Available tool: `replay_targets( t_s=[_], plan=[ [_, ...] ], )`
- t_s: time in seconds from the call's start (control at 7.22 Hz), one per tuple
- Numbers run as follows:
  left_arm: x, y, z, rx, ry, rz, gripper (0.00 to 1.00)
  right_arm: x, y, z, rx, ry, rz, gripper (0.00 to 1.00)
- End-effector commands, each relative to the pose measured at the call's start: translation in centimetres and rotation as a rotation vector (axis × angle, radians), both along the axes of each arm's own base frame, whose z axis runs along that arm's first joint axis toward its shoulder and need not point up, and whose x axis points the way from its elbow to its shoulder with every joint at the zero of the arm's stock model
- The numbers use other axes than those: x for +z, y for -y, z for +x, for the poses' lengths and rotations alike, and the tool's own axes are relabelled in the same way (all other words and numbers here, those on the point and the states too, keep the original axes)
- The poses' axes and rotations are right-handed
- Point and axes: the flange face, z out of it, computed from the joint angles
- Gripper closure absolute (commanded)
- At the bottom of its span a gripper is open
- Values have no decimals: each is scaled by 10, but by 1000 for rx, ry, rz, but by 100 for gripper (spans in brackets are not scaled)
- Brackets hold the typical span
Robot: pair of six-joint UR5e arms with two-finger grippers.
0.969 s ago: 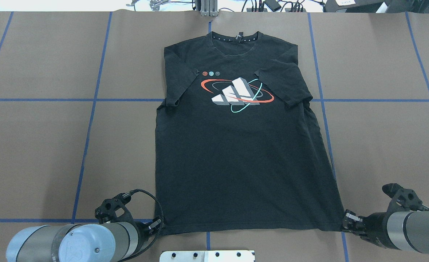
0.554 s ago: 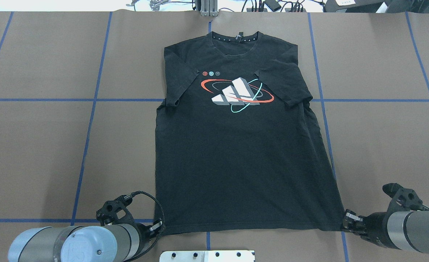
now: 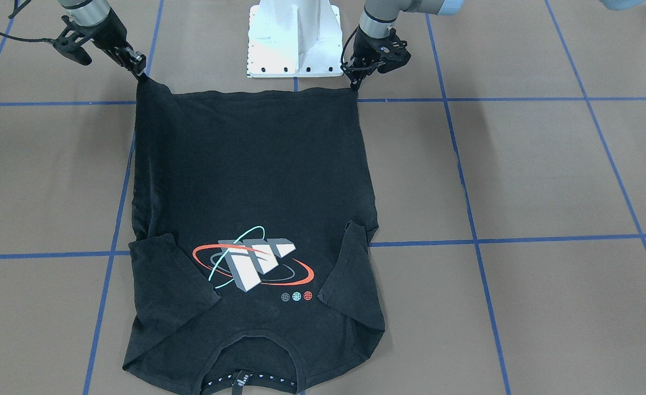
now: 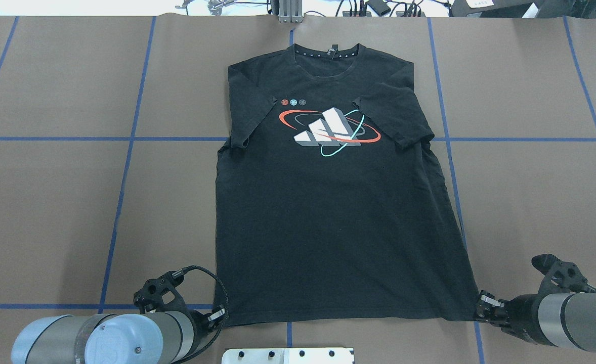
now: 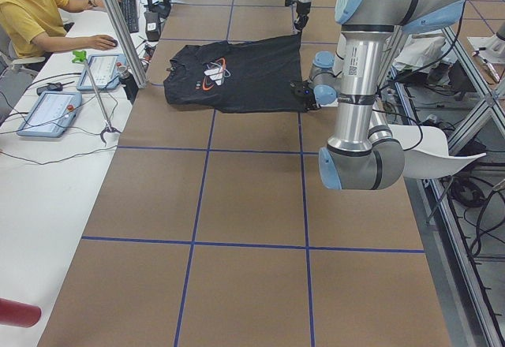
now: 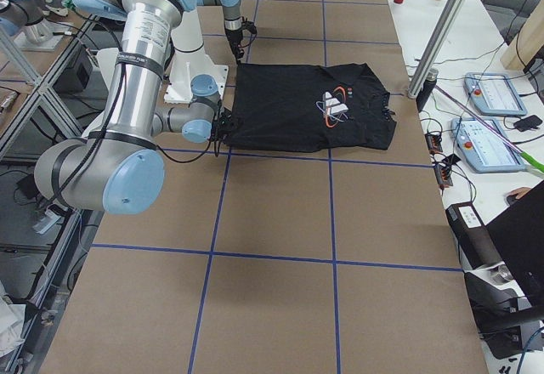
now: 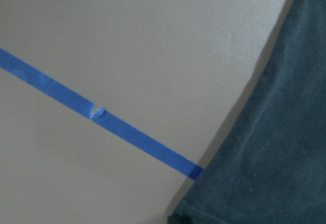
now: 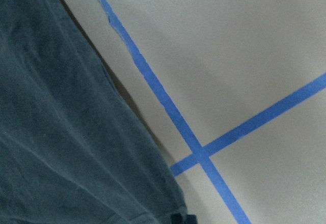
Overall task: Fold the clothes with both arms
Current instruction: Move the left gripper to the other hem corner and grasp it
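On the worktop (image 4: 50,202) we have the shirt (image 4: 328,212) flat, logo up, collar at 12 o'clock, hem at 6. Our left fingers (image 4: 218,312) pinch its 7 o'clock hem corner, right fingers (image 4: 484,302) the 5 o'clock one, likely ready to carry the hem toward the collar.

You see the black T-shirt (image 3: 251,175) lying flat, logo (image 3: 251,266) face-up low in the frame. The right gripper (image 3: 139,71) at upper left and the left gripper (image 3: 353,82) at top centre each pinch a hem corner.
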Motion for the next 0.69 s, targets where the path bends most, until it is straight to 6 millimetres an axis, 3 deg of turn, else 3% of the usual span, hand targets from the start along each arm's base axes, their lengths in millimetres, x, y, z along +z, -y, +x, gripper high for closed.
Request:
replay_targets(
  t_s=[0.0, 0.28, 0.55],
  plan=[
    [-13, 4, -14, -8, -27, 1, 100, 0, 0, 0, 0, 0, 0, 100],
    [-17, 3, -26, -7, -26, 1, 100, -6, 0, 1, 0, 11, 2, 100],
    [-17, 0, -68, 5, -41, 13, 100, -30, -5, 8, -23, 59, -20, 100]
  ],
)
